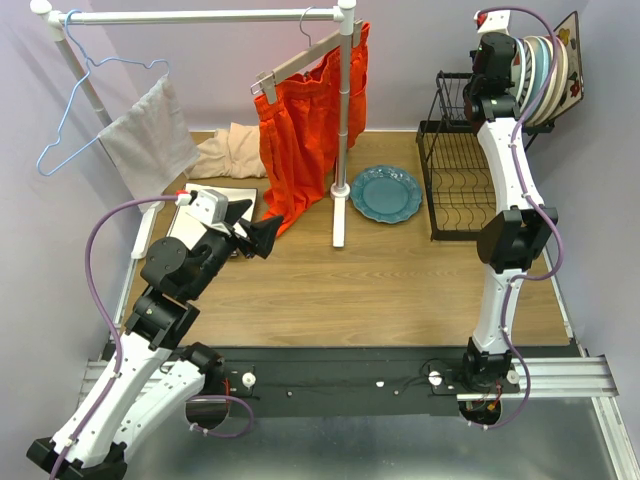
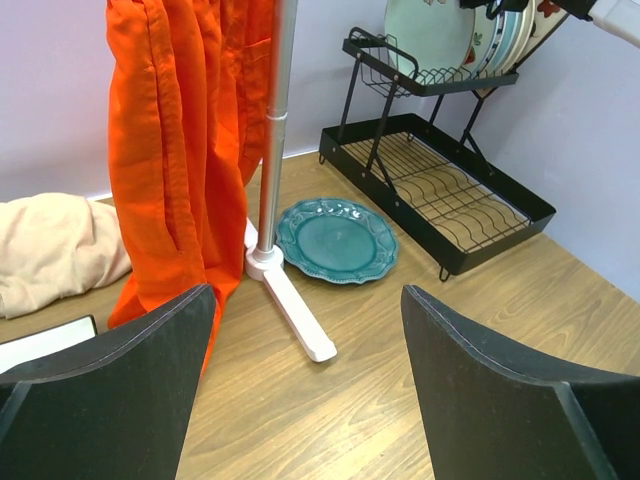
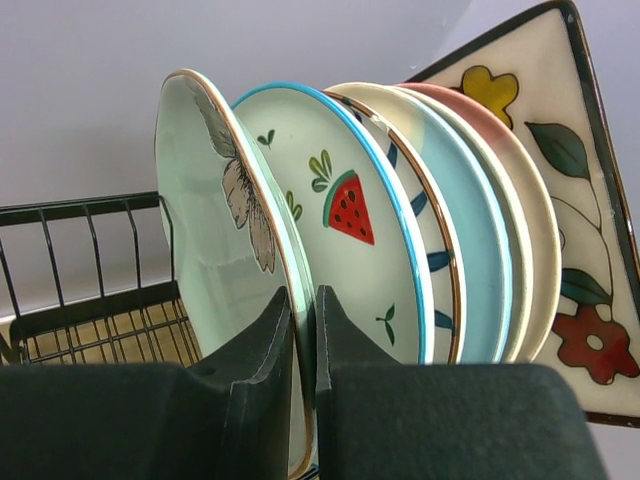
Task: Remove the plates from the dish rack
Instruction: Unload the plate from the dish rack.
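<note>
Right hand (image 3: 302, 310): fingers pressed nearly together, pinching rim of pale mint plate (image 3: 210, 220), other plates (image 3: 400, 250) standing just right of it; left hand (image 2: 308, 295): spread wide, holding nothing

Top external looks down from above and behind the near edge of the table (image 1: 380, 290). Left wrist faces the distant dish rack (image 2: 450, 195); right wrist sits close against its pale mint plate (image 3: 215, 230); all three share the rack
</note>
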You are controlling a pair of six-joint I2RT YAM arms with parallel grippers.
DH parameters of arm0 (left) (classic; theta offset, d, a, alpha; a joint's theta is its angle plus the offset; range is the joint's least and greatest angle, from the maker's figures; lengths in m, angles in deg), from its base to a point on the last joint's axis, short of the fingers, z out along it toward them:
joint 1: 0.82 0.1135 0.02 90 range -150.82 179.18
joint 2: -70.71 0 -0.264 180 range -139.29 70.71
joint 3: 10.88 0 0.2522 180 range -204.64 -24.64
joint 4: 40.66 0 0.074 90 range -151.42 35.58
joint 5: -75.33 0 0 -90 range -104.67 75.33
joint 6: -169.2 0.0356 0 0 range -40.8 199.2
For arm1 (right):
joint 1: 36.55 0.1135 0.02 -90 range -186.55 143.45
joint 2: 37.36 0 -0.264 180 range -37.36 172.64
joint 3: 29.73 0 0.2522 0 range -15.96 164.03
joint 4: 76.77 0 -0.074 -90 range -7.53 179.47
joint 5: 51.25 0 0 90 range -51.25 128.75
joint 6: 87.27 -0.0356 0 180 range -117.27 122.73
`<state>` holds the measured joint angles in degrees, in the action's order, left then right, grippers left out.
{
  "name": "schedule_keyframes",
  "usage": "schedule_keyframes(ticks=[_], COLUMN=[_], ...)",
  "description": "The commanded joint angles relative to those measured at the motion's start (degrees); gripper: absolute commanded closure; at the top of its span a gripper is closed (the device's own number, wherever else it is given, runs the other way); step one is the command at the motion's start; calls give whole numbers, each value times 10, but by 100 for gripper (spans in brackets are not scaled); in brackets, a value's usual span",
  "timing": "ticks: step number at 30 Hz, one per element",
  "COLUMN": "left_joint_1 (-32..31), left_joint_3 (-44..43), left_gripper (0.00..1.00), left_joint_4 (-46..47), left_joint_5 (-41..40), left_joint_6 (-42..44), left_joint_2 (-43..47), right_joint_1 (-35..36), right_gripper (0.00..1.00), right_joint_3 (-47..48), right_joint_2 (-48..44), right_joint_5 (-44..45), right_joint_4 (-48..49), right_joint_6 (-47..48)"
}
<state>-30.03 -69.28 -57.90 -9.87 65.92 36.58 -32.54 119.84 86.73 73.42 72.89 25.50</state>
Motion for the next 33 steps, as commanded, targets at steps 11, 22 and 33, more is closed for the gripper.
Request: schedule_keyframes(ticks=[11, 22, 33], left_joint_1=[4, 4, 4], left_joint_3=[2, -1, -1], left_gripper=[16, 16, 16], left_joint_4=[5, 4, 4], left_joint_5=[-22, -16, -18], left_joint_6=[4, 4, 4], left_joint_2=[0, -9, -4], right_joint_1=[-4, -4, -4], right_gripper=[99, 99, 99], right_joint_3=[21, 13, 6], right_joint_2=[-45, -62, -76], right_joint_5=[-28, -21, -24], right_joint_4=[82, 131, 140], right_joint_6=[7, 24, 27])
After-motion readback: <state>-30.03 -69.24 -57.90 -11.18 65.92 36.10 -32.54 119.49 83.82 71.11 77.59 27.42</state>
